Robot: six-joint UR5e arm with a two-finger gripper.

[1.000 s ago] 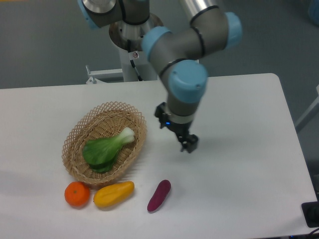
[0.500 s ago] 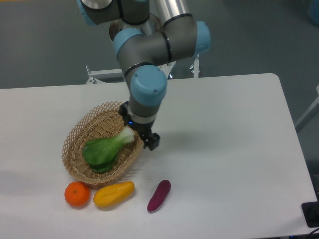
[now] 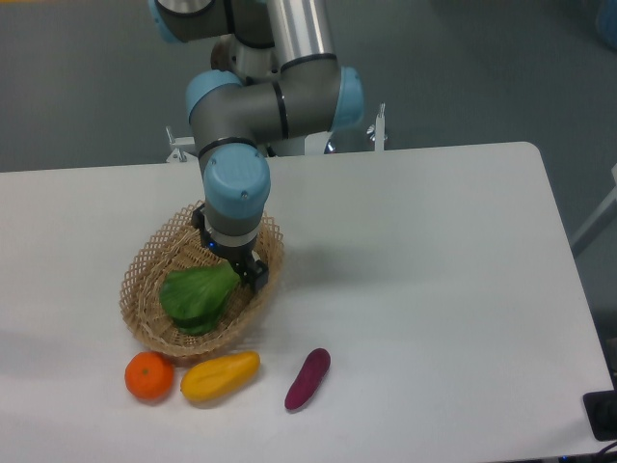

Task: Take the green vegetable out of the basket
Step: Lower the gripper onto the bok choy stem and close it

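Claw (image 3: 249,273) over green vegetable (image 3: 198,297) stalk, open

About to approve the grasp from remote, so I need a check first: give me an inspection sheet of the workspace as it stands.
Surface: white table, no spills seen.
Job's things: green vegetable lies in the basket; its stalk end is hidden behind the gripper.
Clutter: orange, yellow fruit and purple piece on the table in front of the basket.
Grippers: gripper is over the basket at the vegetable's stalk end; it is open.
Cables: short piece of dark cable at the lower right corner.
Surroundings: grey floor; robot base behind the table; a dark object at the frame's lower right corner.
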